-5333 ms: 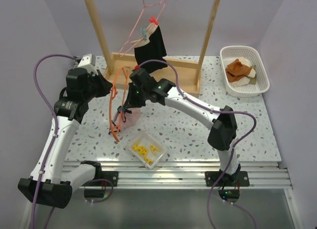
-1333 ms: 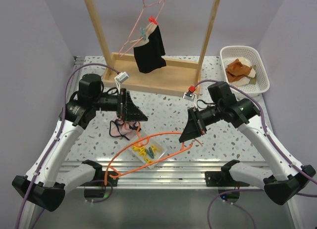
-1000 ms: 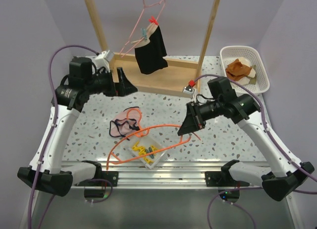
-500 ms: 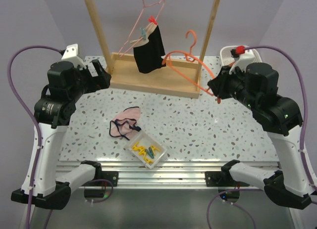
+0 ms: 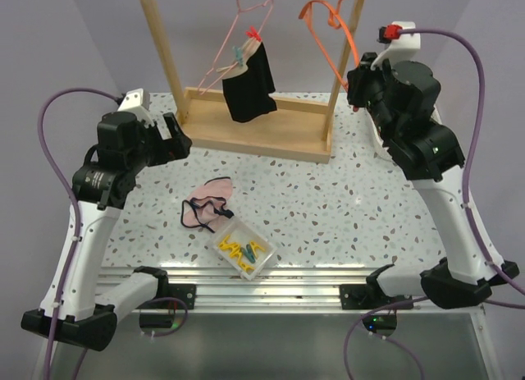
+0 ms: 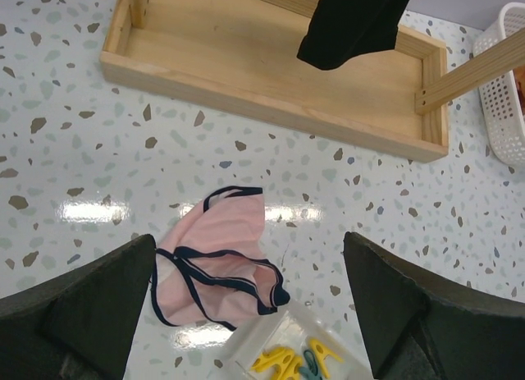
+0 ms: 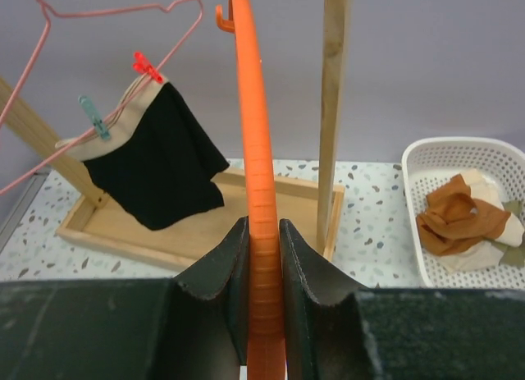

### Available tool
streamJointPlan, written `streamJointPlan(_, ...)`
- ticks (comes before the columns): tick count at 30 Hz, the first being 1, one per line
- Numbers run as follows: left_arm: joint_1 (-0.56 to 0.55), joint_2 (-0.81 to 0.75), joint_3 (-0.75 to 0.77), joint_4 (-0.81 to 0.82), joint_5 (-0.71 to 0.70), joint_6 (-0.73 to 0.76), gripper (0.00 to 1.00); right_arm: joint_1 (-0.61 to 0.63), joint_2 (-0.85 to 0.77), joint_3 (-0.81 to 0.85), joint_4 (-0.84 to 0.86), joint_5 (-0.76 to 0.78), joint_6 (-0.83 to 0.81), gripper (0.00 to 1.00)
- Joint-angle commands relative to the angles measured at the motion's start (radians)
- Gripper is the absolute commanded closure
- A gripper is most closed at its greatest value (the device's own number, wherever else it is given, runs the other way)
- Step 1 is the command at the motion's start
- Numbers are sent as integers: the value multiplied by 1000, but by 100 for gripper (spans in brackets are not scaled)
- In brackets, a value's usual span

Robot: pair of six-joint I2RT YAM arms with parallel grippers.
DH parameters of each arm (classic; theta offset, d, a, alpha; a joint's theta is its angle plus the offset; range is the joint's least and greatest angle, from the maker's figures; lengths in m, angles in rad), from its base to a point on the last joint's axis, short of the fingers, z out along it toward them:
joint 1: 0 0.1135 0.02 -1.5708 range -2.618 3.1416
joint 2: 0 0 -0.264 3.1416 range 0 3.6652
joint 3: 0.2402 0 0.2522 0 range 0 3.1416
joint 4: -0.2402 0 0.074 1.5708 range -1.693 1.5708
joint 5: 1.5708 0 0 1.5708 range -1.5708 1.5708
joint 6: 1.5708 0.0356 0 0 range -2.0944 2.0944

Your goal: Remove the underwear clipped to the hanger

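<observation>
Black underwear hangs clipped; raised right fingers pinch orange hanger, left fingers apart

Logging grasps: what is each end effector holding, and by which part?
Right end effector pinches the orange hanger at the end away from its hook; left holds nothing.

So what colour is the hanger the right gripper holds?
Orange hanger, best in right wrist view.
</observation>
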Motion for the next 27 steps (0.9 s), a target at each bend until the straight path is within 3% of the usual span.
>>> streamJointPlan(1,4,-28,-25,60,29,-13,0,-1,95,152,83,64,-18,100)
streamJointPlan(6,4,-38,-45,58,28,-19,0,-4,214,266,49,107,25,100)
streamJointPlan(10,4,-43,-48,49,28,-17,0,-7,321,420,-90,104,83,100)
streamJointPlan(24,2,-41,-76,75,48,-17,0,-14,349,392,-253,101,141,100)
streamJointPlan(25,4,-40,-73,74,49,-17,0,-17,359,406,-261,96,135,94)
streamJointPlan(26,4,-38,-71,71,46,-16,0,-20,369,418,-269,90,134,74)
streamJointPlan(27,4,-41,-70,69,45,-16,0,-20,370,435,-278,81,134,70)
